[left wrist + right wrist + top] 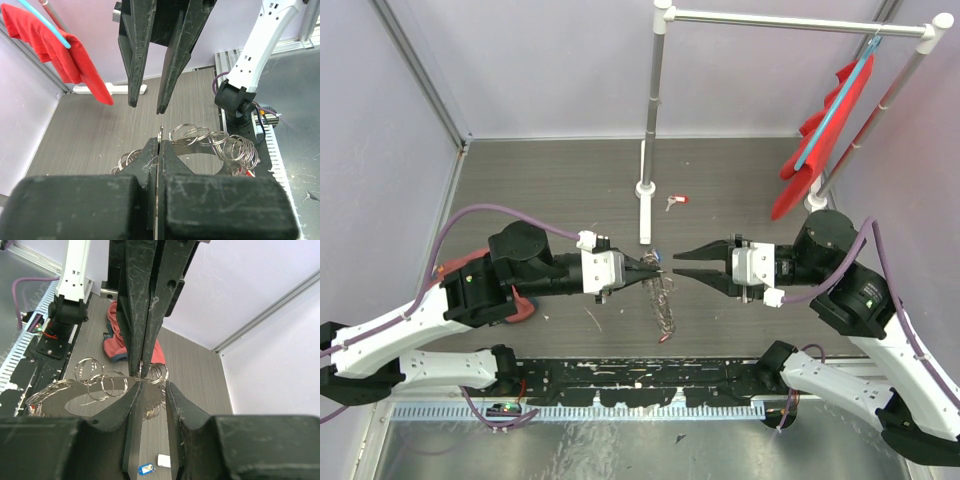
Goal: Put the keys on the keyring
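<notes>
Top view: two arms meet tip to tip over the middle of the table (550,190). The left gripper (647,264) has its jaws pressed together on a thin metal edge, apparently part of the keyring (664,298). The keyring is a big loop w/ many small rings, and it sits just below and btwn the two tools. The right gripper (677,264) faces it, very near, jaws apart w/ nothing in them. Neither tool holds a key. A red-headed key (676,201) lies well apart toward the back, by the rack post (647,150). A blue-tagged key (146,469) lies on the table under the left gripper's tip.

Likely risks:
- The pinch on the ring is thin, so a nudge from the right fingers could twist it or knock it free.
- The small rings could snag a fingertip.
- The tips are so near each other that any forward move may make them collide.
- The keys lie flat and may skid when grabbed.

Room to move: there is open table at the back left and btwn the tools and the post. The post and its foot stand behind centre, and a red cloth (820,130) hangs at back right. Walls close in on the left and right. A black rail (640,385) runs along the near edge.
</notes>
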You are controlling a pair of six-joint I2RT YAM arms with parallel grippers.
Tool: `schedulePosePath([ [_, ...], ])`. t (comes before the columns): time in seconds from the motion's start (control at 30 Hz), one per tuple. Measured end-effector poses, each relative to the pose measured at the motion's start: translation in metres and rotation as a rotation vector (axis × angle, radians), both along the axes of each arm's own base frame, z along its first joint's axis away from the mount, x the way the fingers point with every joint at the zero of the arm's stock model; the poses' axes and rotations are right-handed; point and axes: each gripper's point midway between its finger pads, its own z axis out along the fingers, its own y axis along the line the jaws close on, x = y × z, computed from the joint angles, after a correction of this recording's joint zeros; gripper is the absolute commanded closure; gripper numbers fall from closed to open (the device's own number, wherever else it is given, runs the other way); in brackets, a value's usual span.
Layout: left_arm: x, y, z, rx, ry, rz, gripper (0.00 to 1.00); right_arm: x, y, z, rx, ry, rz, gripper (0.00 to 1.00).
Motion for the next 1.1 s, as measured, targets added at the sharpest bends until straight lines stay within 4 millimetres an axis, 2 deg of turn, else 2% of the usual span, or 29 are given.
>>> schedulePosePath([
  [0.23, 0.000, -0.001, -0.001, 0.002, 0.004, 0.000, 1.00, -0.006, 0.002, -0.002, -0.007, 0.009, 0.040, 0.71],
  [0.87, 0.001, -0.004, -0.004, 0.010, 0.007, -0.003, 1.00, -0.003, 0.010, -0.019, -0.050, 0.058, 0.068, 0.75],
  [0.97, 0.001, -0.005, -0.005, 0.013, 0.008, -0.002, 1.00, -0.003, 0.012, -0.023, -0.059, 0.069, 0.073, 0.82],
  [1.07, 0.002, -0.004, -0.005, 0.013, 0.008, 0.001, 1.00, -0.003, 0.012, -0.025, -0.064, 0.074, 0.080, 0.98],
  [1.1, 0.002, -0.004, -0.005, 0.013, 0.008, 0.002, 1.00, -0.003, 0.013, -0.026, -0.067, 0.076, 0.084, 0.99],
])
